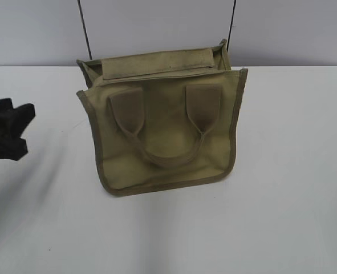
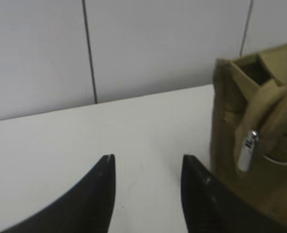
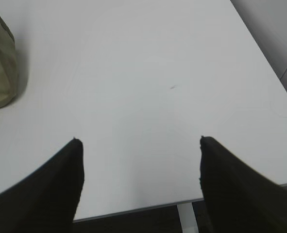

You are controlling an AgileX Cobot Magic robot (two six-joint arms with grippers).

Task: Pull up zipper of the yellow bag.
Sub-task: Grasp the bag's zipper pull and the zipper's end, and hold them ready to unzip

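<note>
Beside yellow bag (image 2: pixel 245 160), left pincer (image 2: pixel 145 167) agape

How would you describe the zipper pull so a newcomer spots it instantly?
Find the yellow bag standing on the white table. On its end, near the left gripper, hangs the zipper: a small shiny silver tab, the brightest thing against the khaki cloth.
</note>
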